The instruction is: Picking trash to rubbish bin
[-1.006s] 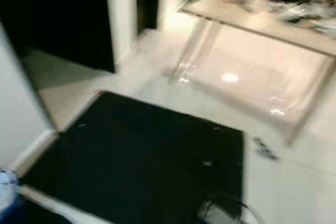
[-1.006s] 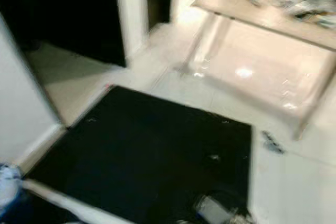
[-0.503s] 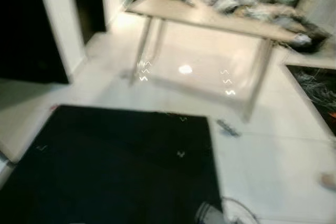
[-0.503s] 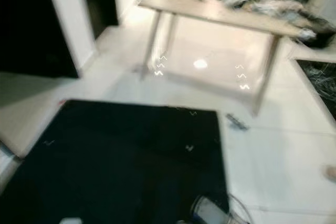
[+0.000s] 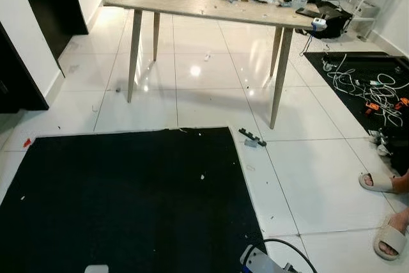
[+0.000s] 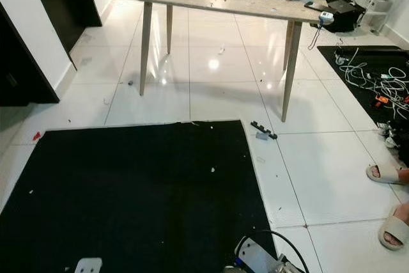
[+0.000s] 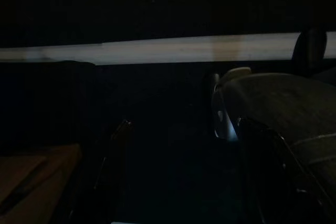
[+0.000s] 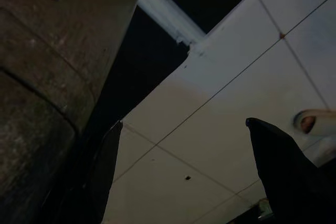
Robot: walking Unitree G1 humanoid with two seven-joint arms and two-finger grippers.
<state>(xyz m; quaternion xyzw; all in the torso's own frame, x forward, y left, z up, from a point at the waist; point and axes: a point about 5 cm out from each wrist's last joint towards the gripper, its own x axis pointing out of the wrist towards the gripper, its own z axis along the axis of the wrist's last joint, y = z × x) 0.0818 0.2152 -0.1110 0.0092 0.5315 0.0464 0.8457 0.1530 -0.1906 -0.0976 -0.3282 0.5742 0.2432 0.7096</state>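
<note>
A small dark piece of trash (image 5: 252, 137) lies on the white tiled floor (image 5: 319, 183), just beside the far right corner of the black mat (image 5: 128, 196) and near the front right leg of the wooden table (image 5: 192, 4). The table top is covered with clutter. Small white scraps (image 5: 202, 176) are scattered on the mat. At the right edge a person's feet in slippers (image 5: 383, 212) stand on the tiles – cables (image 5: 364, 84) lie behind them. The right gripper (image 8: 184, 171) hangs above the tiles, its fingers spread apart with nothing between them. The left gripper (image 7: 178, 177) hangs in the dark, fingers also apart and empty
</note>
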